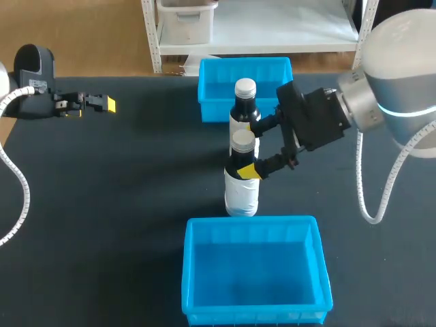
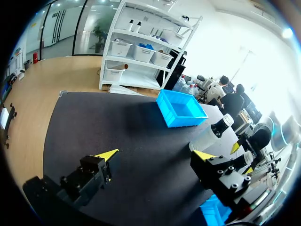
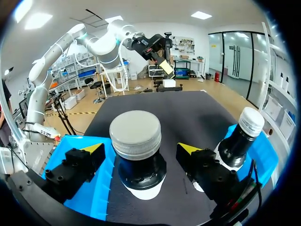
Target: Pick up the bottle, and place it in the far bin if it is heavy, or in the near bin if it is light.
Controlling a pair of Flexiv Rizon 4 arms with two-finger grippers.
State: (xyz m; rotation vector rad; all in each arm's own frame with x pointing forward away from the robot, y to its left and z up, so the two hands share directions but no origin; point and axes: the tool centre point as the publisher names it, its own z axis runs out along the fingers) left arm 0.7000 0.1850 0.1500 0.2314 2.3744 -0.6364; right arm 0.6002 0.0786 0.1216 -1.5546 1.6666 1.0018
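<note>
— What is the right pincer (image 3: pixel 141 149) doing?

— It is spread open. One yellow tip sits on each side of the neck of a dark bottle with a white label and a grey round cap (image 1: pixel 242 191). I see a gap on both sides, so it is not pinching the bottle yet.

— Where is that bottle?

— It stands upright on the black tabletop (image 1: pixel 122 191), between the two bins. The open blue plastic near bin (image 1: pixel 189 272) is just beside it, on the robot's side. A second dark bottle of the same kind (image 1: pixel 244 109) stands right behind it. The blue plastic far bin (image 1: pixel 216 71) is behind that one.

— So which step is this?

— I think it is the grab step. Nothing is lifted. Next the tips should squeeze the neck under the cap and then lift straight up. That way the arm can feel if the bottle is heavy or light. It should take care not to bump the second bottle, which is very close to the far finger.

— How is the right arm (image 1: pixel 395 75) held?

— It comes in from the right and reaches sideways. Its fingers point across at the bottle.

— And the other one?

— The left arm (image 1: pixel 30 75) is well apart, by the left edge of the tabletop. The left pincer (image 2: pixel 155 155) is spread open too, with nothing between its tips.
</note>
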